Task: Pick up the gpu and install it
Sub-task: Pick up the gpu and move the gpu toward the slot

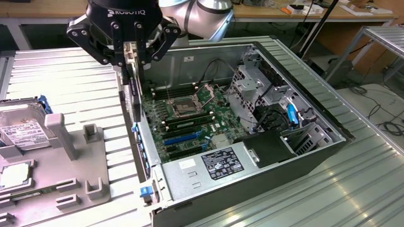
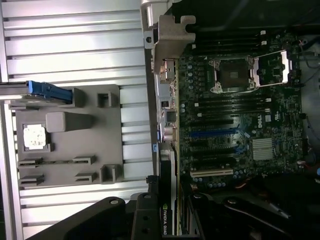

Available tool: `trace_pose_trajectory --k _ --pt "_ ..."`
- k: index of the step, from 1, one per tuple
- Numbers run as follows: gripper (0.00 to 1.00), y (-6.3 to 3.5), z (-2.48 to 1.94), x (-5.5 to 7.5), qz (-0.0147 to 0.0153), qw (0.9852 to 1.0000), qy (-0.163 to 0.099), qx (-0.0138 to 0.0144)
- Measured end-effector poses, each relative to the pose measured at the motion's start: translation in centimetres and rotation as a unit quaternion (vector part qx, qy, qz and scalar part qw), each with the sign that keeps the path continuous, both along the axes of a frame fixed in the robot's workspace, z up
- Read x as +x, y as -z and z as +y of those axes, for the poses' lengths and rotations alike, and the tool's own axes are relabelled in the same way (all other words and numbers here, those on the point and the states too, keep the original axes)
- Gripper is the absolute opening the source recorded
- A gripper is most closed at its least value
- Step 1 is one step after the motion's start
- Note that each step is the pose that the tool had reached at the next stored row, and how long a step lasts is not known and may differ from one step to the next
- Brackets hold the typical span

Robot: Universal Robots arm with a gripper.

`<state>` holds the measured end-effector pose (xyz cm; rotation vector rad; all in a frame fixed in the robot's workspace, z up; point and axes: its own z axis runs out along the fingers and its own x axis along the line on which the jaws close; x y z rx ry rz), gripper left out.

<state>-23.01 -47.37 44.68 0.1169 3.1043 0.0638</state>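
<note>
My black gripper [image 1: 131,56] is shut on the gpu [image 1: 131,97], which hangs edge-down from the fingers. The card is over the open computer case's wall on the exterior view's left, above the motherboard [image 1: 189,118]. In the wrist view the gpu [image 2: 168,130] shows edge-on, with its silver end bracket [image 2: 167,32] at the far end and the gripper [image 2: 167,210] clamped on the near end. It runs along the edge of the motherboard [image 2: 235,115], beside the blue expansion slots [image 2: 212,133]. I cannot tell whether the card touches the board.
The case [image 1: 315,118] lies open on a ribbed metal table, with a drive cage [image 1: 252,90], cables and a power supply [image 1: 215,165] inside. A grey holder tray [image 1: 63,161] at the exterior view's left carries a hard drive [image 1: 22,130] and a processor [image 1: 16,176].
</note>
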Motion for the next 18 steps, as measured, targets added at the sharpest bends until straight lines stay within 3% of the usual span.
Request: trace_pose_trajectory --k 18 --pt "0.27 0.00 0.00 3.8 0.0000 1.0000 0.000 0.0000"
